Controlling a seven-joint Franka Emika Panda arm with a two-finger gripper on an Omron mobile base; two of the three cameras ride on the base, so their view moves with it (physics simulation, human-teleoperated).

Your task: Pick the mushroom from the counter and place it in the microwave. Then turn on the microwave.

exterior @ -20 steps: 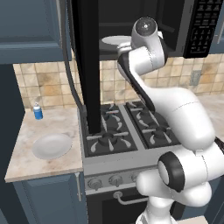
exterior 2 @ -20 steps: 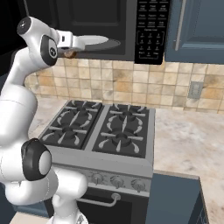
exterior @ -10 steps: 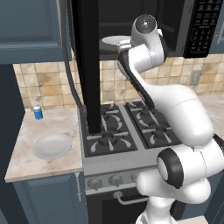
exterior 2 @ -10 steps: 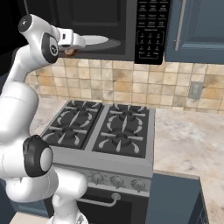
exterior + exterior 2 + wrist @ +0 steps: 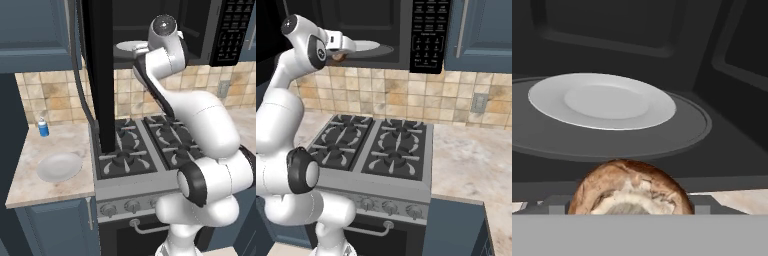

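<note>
Reaching up to the open microwave (image 5: 406, 30), I hold my gripper (image 5: 338, 56) at the mouth of its dark cavity, level with the turntable. Between my jaws sits the mushroom (image 5: 630, 189), a brown cap with a pale tan centre turned toward my hand camera; the jaws stand wide, closed on its sides, and their tips show on either side of it in the hand view. From the right base view the mushroom (image 5: 338, 57) shows as a small brown lump just under my white hand, at the front lip of the oven.

Straight ahead of my jaws, inside the cavity, a white plate (image 5: 602, 101) lies flat on the round grey turntable (image 5: 687, 131), well apart from the mushroom. The oven's black door (image 5: 97, 75) hangs swung open to the left of my hand, and the button keypad (image 5: 427, 34) is off to the right.

Far below my jaws lies the black gas stove (image 5: 376, 150). Down to the left, the marbled counter (image 5: 30, 180) carries a second white plate (image 5: 59, 166) and a small blue bottle (image 5: 43, 127) near the tiled wall.
</note>
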